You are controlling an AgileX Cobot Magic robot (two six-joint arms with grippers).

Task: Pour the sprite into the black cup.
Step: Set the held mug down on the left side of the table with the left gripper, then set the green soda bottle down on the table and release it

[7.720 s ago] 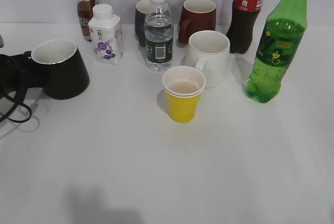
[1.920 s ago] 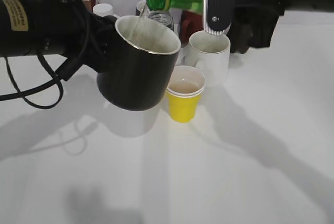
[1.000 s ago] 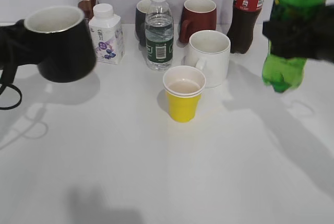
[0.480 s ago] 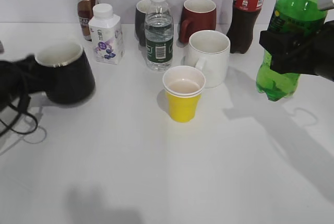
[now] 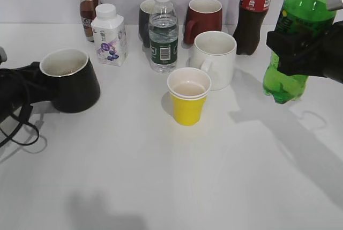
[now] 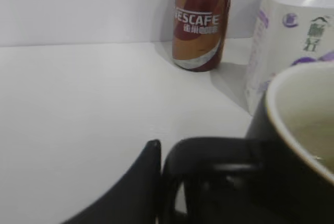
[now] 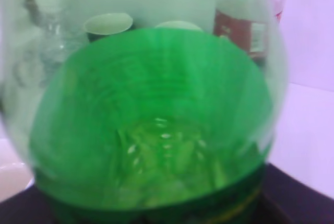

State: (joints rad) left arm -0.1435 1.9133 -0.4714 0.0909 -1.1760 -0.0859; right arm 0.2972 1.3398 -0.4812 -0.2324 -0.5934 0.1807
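The black cup [image 5: 75, 82] stands on the white table at the left, white inside with a little liquid in it. My left gripper [image 5: 27, 86] is shut on its handle. In the left wrist view one finger of the left gripper [image 6: 152, 153] presses against the handle beside the black cup's [image 6: 292, 145] rim. The sprite [image 5: 293, 47], a green bottle, is upright at the right with its base well above the table. My right gripper [image 5: 311, 53] is shut around its middle. The sprite [image 7: 156, 114] fills the right wrist view.
A yellow paper cup [image 5: 187, 101] stands in the middle, with a white mug [image 5: 214, 58] behind it. Along the back are a coffee bottle [image 5: 87, 5], milk carton [image 5: 109, 36], small dark mug [image 5: 143, 21], water bottle [image 5: 162, 31], dark red mug [image 5: 203, 18] and cola bottle [image 5: 253, 18].
The bottle was tipped over the raised cup, then swung back upright to the right. The cup came down to the table at the left and shifted slightly right.
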